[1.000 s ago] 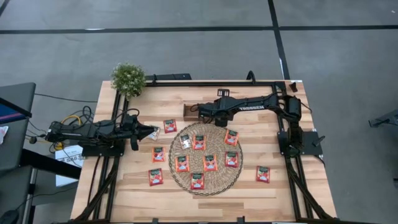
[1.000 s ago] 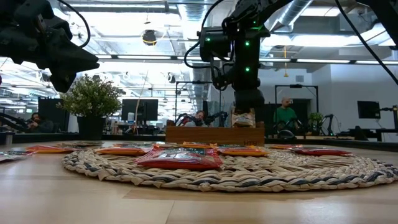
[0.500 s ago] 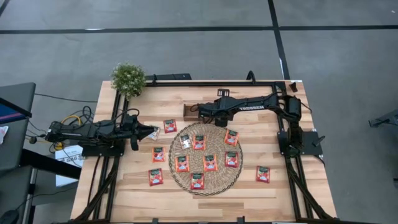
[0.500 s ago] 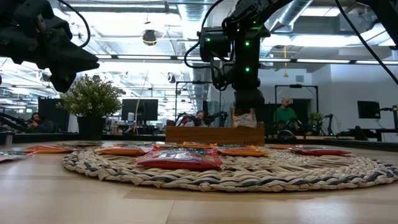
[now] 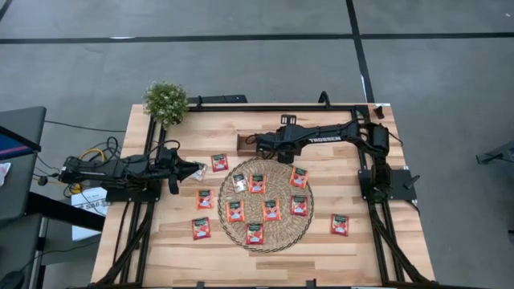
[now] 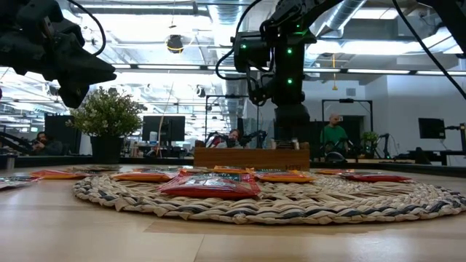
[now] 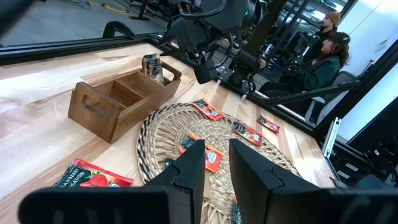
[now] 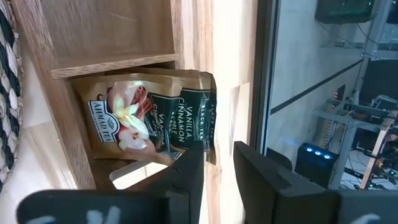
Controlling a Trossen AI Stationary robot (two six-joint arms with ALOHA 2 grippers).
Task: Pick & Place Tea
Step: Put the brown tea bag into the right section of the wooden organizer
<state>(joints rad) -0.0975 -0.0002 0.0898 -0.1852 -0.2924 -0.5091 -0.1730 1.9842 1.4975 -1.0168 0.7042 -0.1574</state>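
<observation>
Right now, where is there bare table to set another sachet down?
Free: the wood strip between the plant and the wooden tray, and the near right corner beyond the lone sachet. Crowded: the straw mat, covered with sachets, and its left side.

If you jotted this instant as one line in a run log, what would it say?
right pincer: open above wooden tray | beige sachet: inside tray compartment | left pincer: waiting at table's left | red sachets: on mat
</observation>
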